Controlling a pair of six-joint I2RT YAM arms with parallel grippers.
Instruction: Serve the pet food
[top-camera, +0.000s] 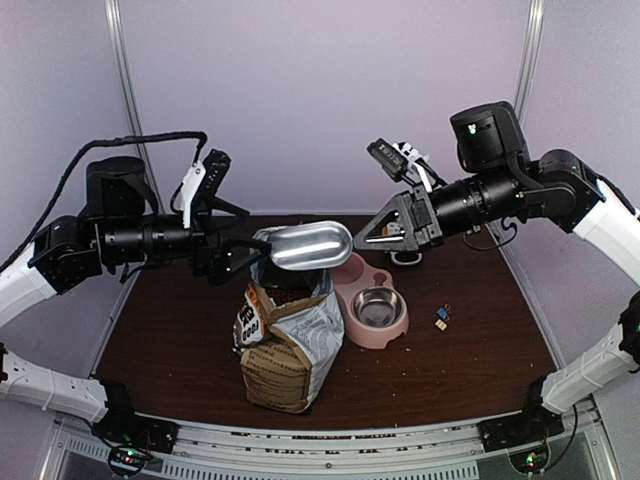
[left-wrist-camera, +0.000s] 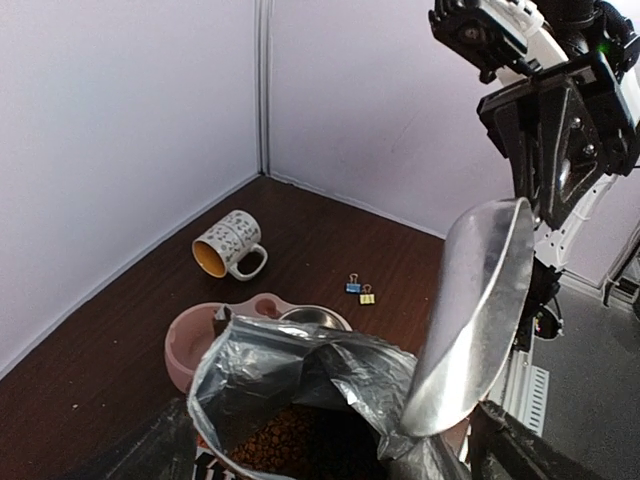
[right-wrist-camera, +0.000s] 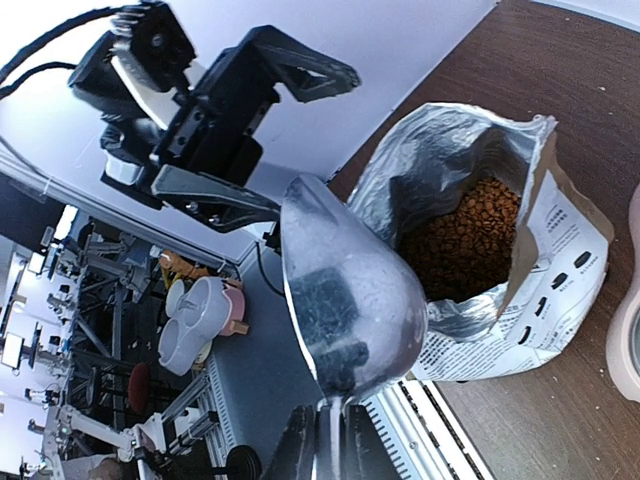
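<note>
- Closest to my right wrist camera: a metal scoop (right-wrist-camera: 350, 290), its handle clamped between the fingers of my right gripper (right-wrist-camera: 330, 440). The bowl of the scoop hangs over the bag's open mouth. Whether it touches the foil rim, I cannot tell.
- Far left: my left gripper (top-camera: 240, 255) stands released, jaws spread wide and holding nothing. It is above the top of the bag and just beside the scoop.
- Left of centre: a kraft-and-white printed bag (top-camera: 290, 345) stands upright on the bench (top-camera: 180, 340). Its top is open and the foil lining is crumpled outward.
- Inside that bag: the pet food (right-wrist-camera: 465, 240), a heap of small reddish-brown pellets, visible through the mouth.
- Right of the bag and just clear of its side: a pink double bowl (top-camera: 345, 305), with a steel insert (top-camera: 377, 307) in its nearer compartment.
- Beyond the bowl, seen from the left wrist: a patterned mug (left-wrist-camera: 228, 243) lies on its side, apart from the bowl.
- Right of the bowl: two small binder clips (top-camera: 441, 317), side by side on the bench.
</note>
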